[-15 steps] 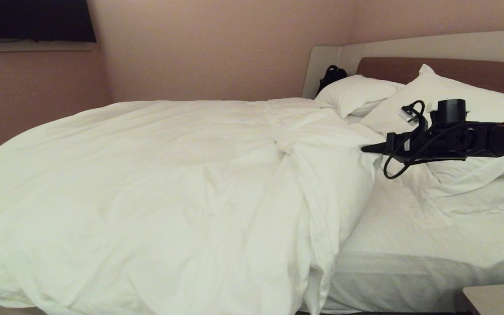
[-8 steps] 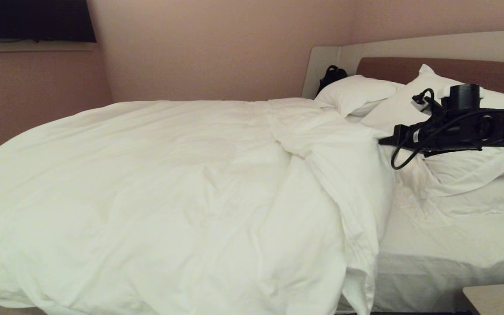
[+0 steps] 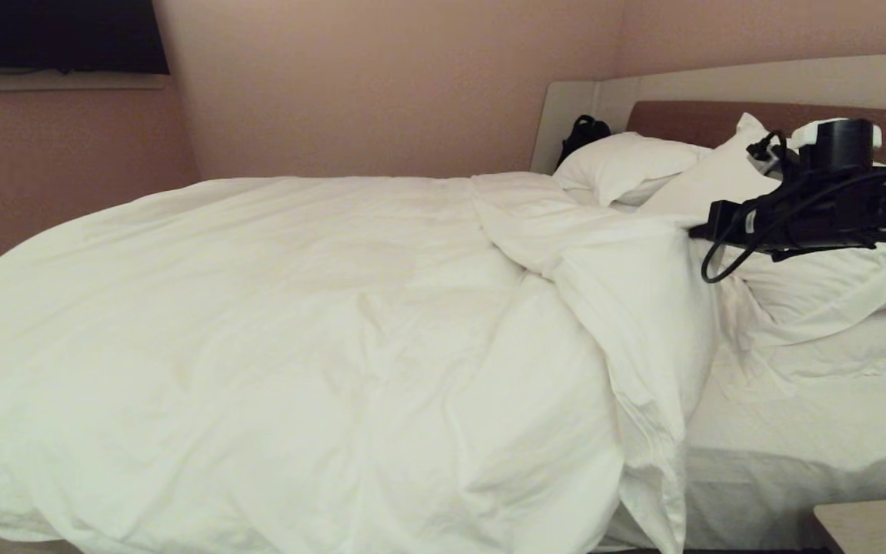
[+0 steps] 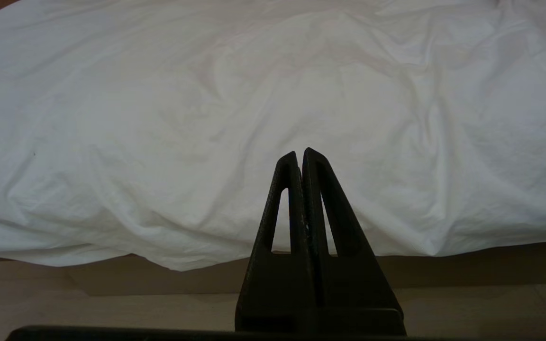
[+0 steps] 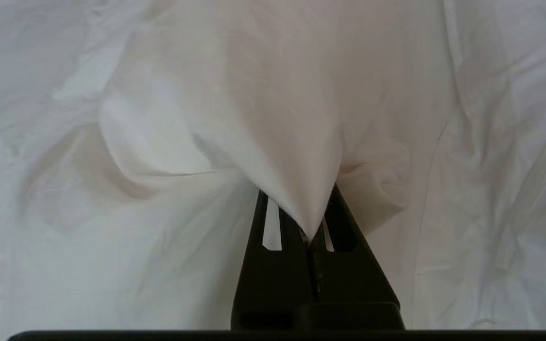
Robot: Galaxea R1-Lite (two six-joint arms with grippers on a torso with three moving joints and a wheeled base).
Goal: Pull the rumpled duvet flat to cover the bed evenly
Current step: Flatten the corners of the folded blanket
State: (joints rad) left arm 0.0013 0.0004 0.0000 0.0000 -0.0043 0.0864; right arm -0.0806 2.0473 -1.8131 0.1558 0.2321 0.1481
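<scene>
Clearly the right gripper [image 5: 308, 232], clamped on a pinch of the duvet [image 3: 297, 346] near the pillows [image 3: 797, 231], holds only a thin fold of cover that could slip free if tugged hard, leaving the bed [image 3: 797, 431] uncovered there.

No text, label, brand, number or sign can be read in any of the views.
</scene>
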